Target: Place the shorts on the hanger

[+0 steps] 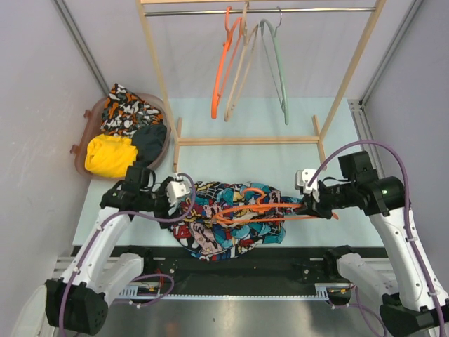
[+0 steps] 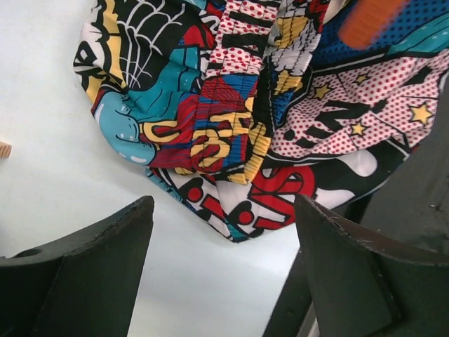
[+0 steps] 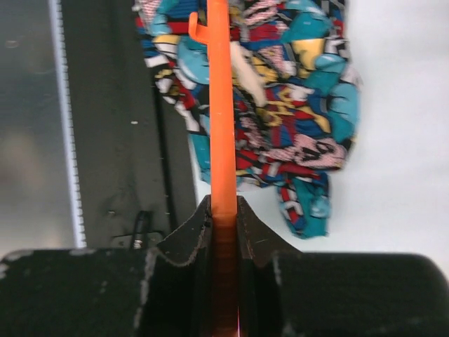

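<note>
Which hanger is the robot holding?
The thin orange rod hanger, pinched in the right end effector and held above the comic-print shorts. The thicker orange hanger, beige hanger and pale green hanger hang on the rail.

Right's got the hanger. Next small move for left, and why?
Probably lower the left gripper and close on the edge of the shorts: its jaws are open with the cloth edge just ahead, while the right gripper is clamped on the hanger held above them.

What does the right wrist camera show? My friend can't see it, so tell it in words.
The right hand is shut on the thin orange hanger, whose rod runs straight up the picture. Behind it the comic-print shorts lie crumpled on the white table.
</note>
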